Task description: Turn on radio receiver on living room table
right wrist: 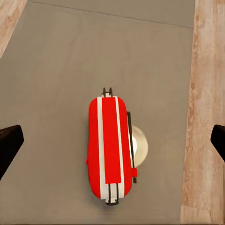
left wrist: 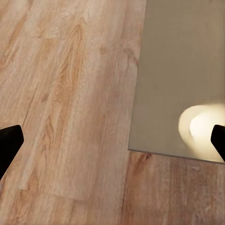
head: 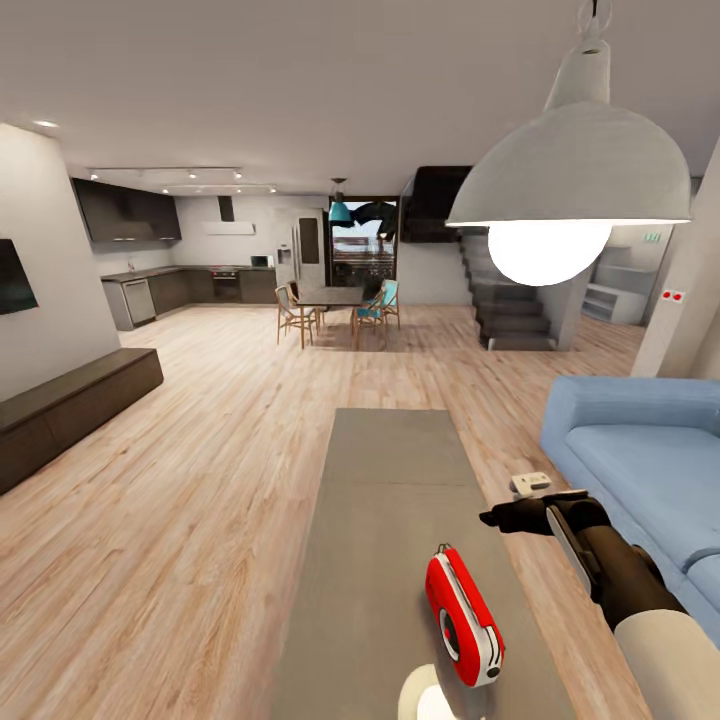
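Red radio receiver [head: 463,616] stands on the grey table [head: 385,480], right end effector [right wrist: 112,140] spread wide and empty above it, poised for its switch.

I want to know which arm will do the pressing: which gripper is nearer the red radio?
Right. The right gripper hangs open above the radio; the left gripper is over the table's edge and floor.

The right arm [head: 640,610] reaches forward from the near right, its gripper [head: 500,518] pointing left, and both grippers have their fingers [right wrist: 9,143] spread wide apart.
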Tool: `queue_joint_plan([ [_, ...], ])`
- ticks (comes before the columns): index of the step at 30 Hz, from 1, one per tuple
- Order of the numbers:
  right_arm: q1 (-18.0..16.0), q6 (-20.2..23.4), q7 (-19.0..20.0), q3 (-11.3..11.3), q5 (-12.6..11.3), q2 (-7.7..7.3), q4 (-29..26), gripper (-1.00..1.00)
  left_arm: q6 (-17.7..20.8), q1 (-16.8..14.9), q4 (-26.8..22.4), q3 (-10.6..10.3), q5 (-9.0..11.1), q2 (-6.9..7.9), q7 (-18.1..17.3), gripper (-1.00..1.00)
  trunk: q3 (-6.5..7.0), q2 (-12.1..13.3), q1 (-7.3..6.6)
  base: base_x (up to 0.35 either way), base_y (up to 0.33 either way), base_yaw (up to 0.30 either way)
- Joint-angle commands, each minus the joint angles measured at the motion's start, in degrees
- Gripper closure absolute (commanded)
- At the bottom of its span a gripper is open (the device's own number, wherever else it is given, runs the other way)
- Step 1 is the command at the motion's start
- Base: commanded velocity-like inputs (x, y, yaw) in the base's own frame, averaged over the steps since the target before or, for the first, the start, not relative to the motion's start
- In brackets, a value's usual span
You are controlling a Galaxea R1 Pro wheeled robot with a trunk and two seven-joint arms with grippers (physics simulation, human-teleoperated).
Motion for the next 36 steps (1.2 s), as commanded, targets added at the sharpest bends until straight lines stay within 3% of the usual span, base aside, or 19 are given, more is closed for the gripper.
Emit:
queue_joint_plan([
  [1,0.0,0.0,-0.2,0.1,0.0,0.0,0.1,-1.0,0.0,0.0,0.0,0.0,0.0,0.0,0.0,-1.0,0.0,0.0,0.0,0.001,0.002,0.0],
  [23,0.0,-0.3,-0.5,0.5,0.3,-0.01,0.1,-1.0,0.0,0.0,0.0,0.0,0.0,-0.09,0.0,-1.0,0.0,0.0,0.0,0.002,0.0,0.0],
  [36,0.0,-0.3,-0.5,0.2,0.2,-0.05,0.1,-1.0,0.0,0.0,0.0,0.0,0.0,-0.09,0.0,-1.0,0.0,0.0,0.0,0.22,-0.062,0.0],
])
